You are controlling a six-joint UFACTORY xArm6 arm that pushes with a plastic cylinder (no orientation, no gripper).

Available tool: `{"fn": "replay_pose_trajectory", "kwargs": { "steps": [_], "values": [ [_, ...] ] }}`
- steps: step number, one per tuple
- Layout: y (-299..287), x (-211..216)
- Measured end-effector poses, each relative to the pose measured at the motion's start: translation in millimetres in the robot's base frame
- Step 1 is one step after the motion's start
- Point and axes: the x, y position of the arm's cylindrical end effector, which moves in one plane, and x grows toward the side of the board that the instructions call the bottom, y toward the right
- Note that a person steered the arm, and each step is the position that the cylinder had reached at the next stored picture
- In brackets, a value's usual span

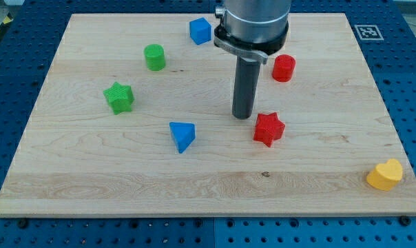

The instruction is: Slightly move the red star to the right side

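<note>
Camera view: The wooden desk [194,186] lay on a blue perforated base [8,83]. The arm's grey housing [253,21] entered from the view's top and was cut off by the frame edge, so the arm above it could not be seen. A dark rod descended from the housing; my tip [243,116] stood on the desk just to the view's left of the red star [268,129], slightly above it in the view. The tip was not touching the star. No claw was fitted, so no claw state could be told.

The red star lay right of the desk's centre. A red cylinder [284,68] stood near the housing's right edge. A blue cube [200,31] sat just left of the housing. A green cylinder [154,56] and a green star [118,97] occupied the left half. A blue block [182,136], roughly wedge-shaped, lay left of the tip. A yellow heart-shaped block [385,174] rested at the lower right corner. A printed marker [367,32] showed at the upper right corner.
</note>
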Motion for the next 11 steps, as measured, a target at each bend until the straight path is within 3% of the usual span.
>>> {"fn": "replay_pose_trajectory", "kwargs": {
  "steps": [6, 11],
  "values": [
    [9, 43],
    [11, 24]
  ]
}}
